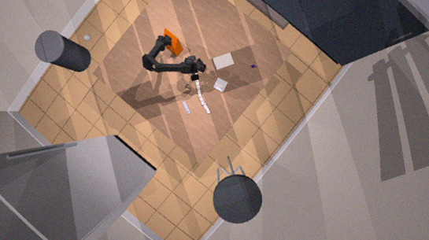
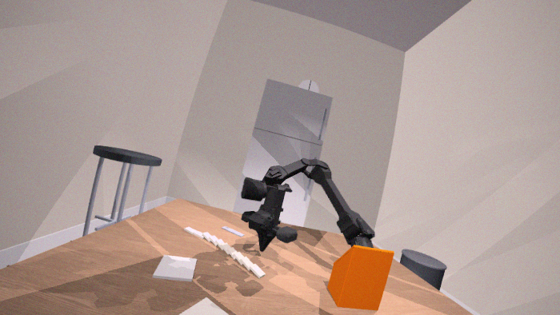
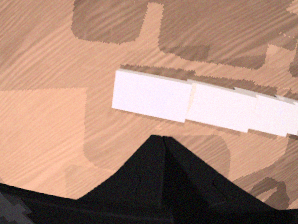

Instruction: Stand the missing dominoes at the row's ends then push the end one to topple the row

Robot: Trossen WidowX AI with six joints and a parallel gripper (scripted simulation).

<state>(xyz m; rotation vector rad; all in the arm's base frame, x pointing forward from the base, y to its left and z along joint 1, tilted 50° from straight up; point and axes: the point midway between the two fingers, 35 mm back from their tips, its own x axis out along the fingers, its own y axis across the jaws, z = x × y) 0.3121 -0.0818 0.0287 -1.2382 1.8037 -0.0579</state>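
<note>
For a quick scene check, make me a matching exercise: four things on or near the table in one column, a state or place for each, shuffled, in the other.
Things:
1. row of dominoes
2. gripper
3. orange block
4. stool

States or places:
A. stands on the floor beyond the table's edge
B. shut, holding nothing, tip pointing down beside the row
C. toppled, pieces lying overlapped
D. sits at the arm's base

Pairs: 1-C, 2-B, 3-D, 4-A

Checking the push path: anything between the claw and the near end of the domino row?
Nothing visible. The shut claw hangs just beside the near end of the domino row, which lies toppled on the table.
</note>
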